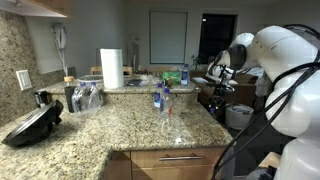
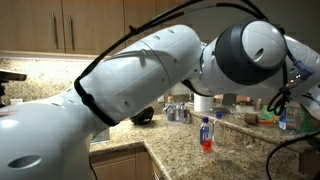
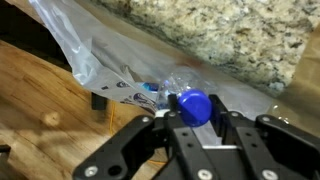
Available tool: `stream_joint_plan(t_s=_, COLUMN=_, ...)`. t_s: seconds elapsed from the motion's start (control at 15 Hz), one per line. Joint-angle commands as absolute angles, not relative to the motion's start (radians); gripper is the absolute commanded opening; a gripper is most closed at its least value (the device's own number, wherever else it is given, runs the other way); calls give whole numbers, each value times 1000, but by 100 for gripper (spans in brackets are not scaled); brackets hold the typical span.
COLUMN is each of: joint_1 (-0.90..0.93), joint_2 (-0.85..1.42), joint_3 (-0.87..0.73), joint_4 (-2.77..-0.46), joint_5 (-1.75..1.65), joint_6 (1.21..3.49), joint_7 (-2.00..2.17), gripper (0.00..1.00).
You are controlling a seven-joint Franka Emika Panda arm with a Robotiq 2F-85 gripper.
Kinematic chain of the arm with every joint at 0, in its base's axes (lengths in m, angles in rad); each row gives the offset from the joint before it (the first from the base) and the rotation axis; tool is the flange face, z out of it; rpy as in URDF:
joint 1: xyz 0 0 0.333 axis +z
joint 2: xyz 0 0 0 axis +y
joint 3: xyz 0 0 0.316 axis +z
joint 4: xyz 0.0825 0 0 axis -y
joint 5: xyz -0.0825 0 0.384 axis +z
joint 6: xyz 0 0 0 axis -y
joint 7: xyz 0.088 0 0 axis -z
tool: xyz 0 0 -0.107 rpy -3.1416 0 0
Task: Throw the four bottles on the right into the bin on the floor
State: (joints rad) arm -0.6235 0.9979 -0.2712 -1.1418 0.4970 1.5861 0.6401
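Note:
In the wrist view my gripper is shut on a small clear bottle, its jaws pinching the neck just under the blue cap. The bottle's body and label point away from me, over a clear plastic liner. In an exterior view the gripper hangs off the right end of the counter, left of the pale grey bin on the floor. Other bottles remain on the granite: one with a blue cap on the raised ledge, and two near the middle. A red-labelled bottle stands upright.
A white paper-towel roll stands at the back of the counter. A black appliance sits at the left, with clear plastic bottles behind it. The counter's granite edge lies close above the gripper, and wooden floor shows below.

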Motion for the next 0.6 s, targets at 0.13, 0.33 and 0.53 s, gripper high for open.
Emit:
stream_joint_plan(t_s=0.13, joint_1=-571, joint_2=999, joint_3=-302, joint_4=-1172, joint_5=458, joint_6=1618, joint_7=668, gripper=58)
stream_joint_plan(t_s=0.33, joint_1=-545, joint_2=986, joint_3=-312, joint_4=-1193, joint_5=444, joint_6=1636, joint_7=653, gripper=71)
stream_joint_plan(t_s=0.53, joint_1=-544, joint_2=961, joint_3=-323, joint_4=-1207, joint_5=460, joint_6=1645, joint_7=639, gripper=91)
